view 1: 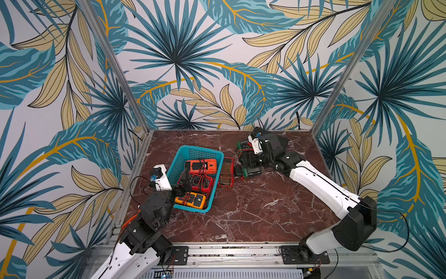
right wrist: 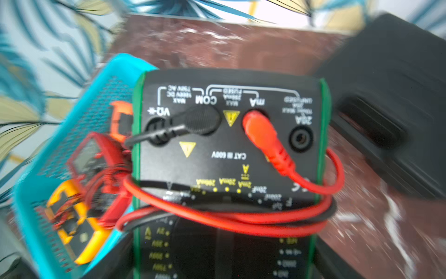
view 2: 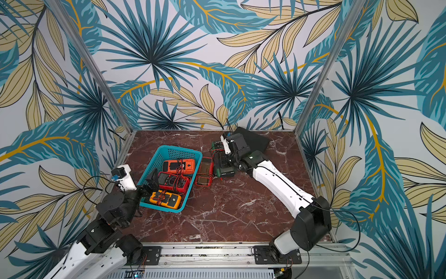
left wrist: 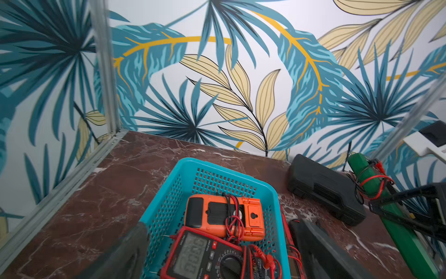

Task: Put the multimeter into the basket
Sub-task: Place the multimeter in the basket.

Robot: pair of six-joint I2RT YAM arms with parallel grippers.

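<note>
A: Now, left gripper (view 1: 182, 183)?
B: Jaws spread wide, empty, over the teal basket (view 1: 200, 149). Orange meter (view 1: 201, 167), red meter (view 1: 202, 181) and yellow meter (view 1: 190, 200) lie inside.
A: Green multimeter (right wrist: 231, 154)?
B: Outside, right of the basket, beyond a flat red meter (view 1: 226, 171) on the marble table (view 1: 265, 205). Right gripper (view 1: 251, 161) pinches its sides; black case (view 2: 258, 141) behind. Wrist view blurred.

The perforated teal-blue plastic basket (view 1: 196, 153) contains an orange handheld meter (view 1: 202, 166), a red-and-black handheld meter (view 1: 202, 182) and a yellow-and-black handheld meter (view 1: 191, 200). The green-edged black multimeter (right wrist: 229, 154) bears white and yellow print, with red and black leads (right wrist: 241, 224) around it. The marble-patterned tabletop (view 1: 253, 212) is dark red, veined white. The wall panels (view 1: 217, 48) show teal and beige leaves on pale grey.
</note>
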